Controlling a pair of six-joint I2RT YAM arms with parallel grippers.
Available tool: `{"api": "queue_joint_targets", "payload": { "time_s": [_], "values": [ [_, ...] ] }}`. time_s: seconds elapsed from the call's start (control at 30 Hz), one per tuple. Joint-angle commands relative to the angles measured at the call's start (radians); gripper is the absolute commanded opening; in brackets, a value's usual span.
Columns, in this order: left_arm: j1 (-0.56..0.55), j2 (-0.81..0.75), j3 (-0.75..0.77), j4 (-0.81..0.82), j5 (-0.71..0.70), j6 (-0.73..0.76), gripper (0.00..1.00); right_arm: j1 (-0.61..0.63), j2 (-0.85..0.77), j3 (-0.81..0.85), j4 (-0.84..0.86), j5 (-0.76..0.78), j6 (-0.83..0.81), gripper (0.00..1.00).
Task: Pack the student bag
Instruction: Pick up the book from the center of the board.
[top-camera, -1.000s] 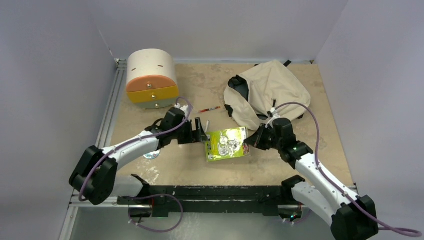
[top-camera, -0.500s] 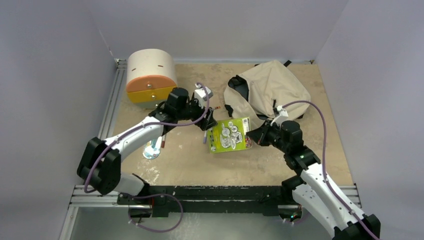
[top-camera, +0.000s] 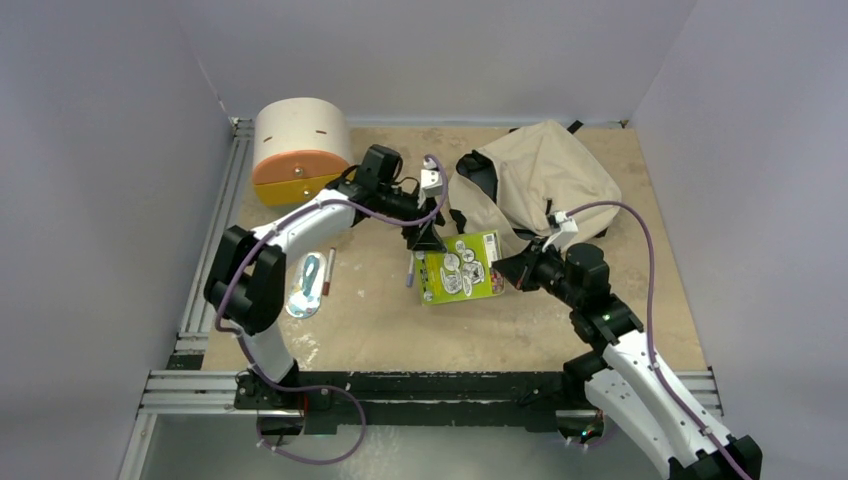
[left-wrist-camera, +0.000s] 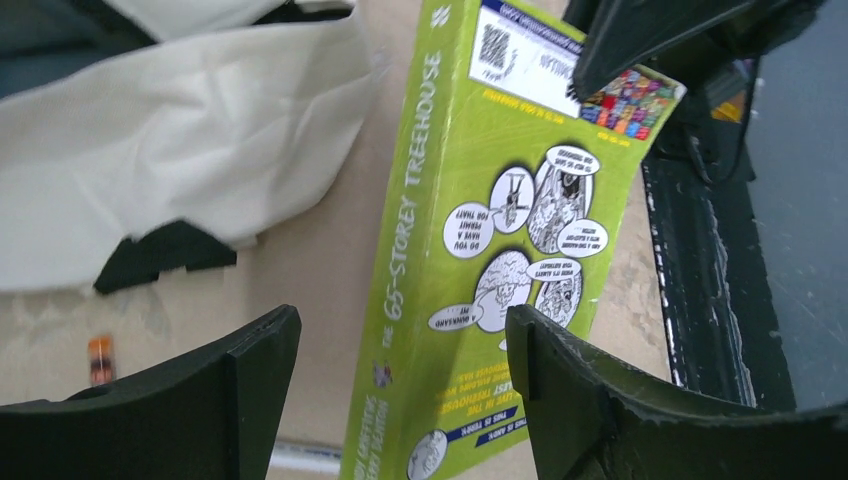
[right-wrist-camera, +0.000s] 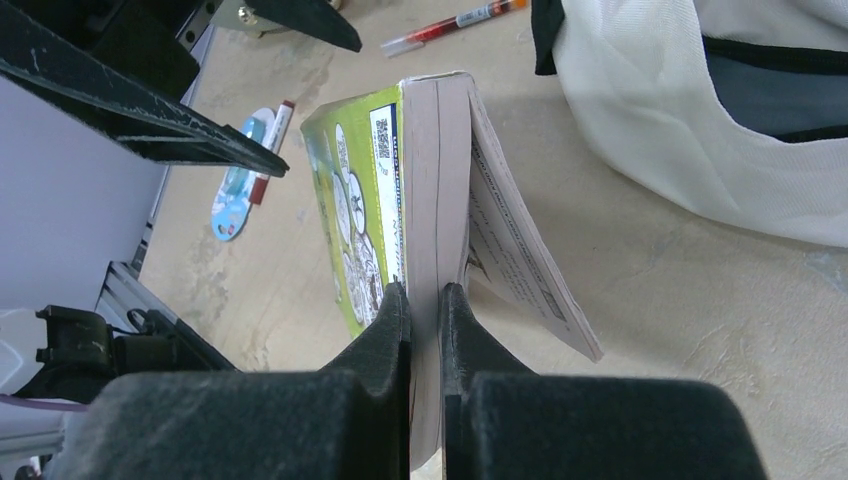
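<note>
The student bag (top-camera: 535, 190), a beige backpack with black zips, lies at the back right with its opening facing left; it also shows in the left wrist view (left-wrist-camera: 170, 170) and the right wrist view (right-wrist-camera: 700, 110). A lime-green paperback book (top-camera: 460, 268) is held tilted above the table in front of it. My right gripper (top-camera: 508, 272) is shut on the book's page block (right-wrist-camera: 438, 200), while some pages and the other cover sag open to the right. My left gripper (top-camera: 428, 232) is open and empty, hovering above the book's cover (left-wrist-camera: 500, 230) beside the bag's opening.
A cream drawer box (top-camera: 300, 150) with orange and yellow fronts stands at the back left. A red pen (right-wrist-camera: 450, 25) lies near the bag. A marker (top-camera: 330, 270) and a blue item (top-camera: 305, 290) lie left of the book. A purple pen (top-camera: 411, 270) lies by the book's left edge.
My left arm swung back and right, from the book's left side to above it near the bag opening. My right gripper raised the book's right edge and shifted it slightly toward the bag.
</note>
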Motion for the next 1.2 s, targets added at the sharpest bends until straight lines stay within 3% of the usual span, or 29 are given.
{"api": "queue_joint_targets", "payload": {
  "time_s": [0.0,0.17,0.6,0.8,0.9,1.03,1.07,1.17],
  "values": [
    [0.007,0.077,0.122,-0.166,0.249,0.148,0.73,0.002,-0.03,0.008,0.133,-0.037,-0.005,0.0],
    [0.007,0.125,0.127,-0.193,0.335,0.145,0.69,0.002,-0.032,0.008,0.134,-0.03,-0.005,0.0],
    [-0.056,0.196,0.128,-0.206,0.283,0.136,0.66,0.002,-0.048,0.009,0.149,-0.024,-0.013,0.0],
    [-0.059,0.205,0.142,-0.22,0.289,0.134,0.56,0.002,-0.051,0.006,0.15,-0.02,-0.01,0.0],
    [-0.06,0.205,0.143,-0.226,0.298,0.135,0.47,0.002,-0.05,0.004,0.156,-0.019,-0.011,0.0],
    [-0.06,0.214,0.175,-0.264,0.321,0.142,0.24,0.002,-0.041,0.007,0.155,-0.02,-0.013,0.0],
    [-0.061,0.214,0.187,-0.272,0.331,0.144,0.18,0.002,-0.039,0.01,0.152,-0.018,-0.014,0.03],
    [-0.061,0.203,0.226,-0.27,0.35,0.116,0.0,0.002,-0.026,0.04,0.125,-0.013,-0.023,0.26]
  ]
}}
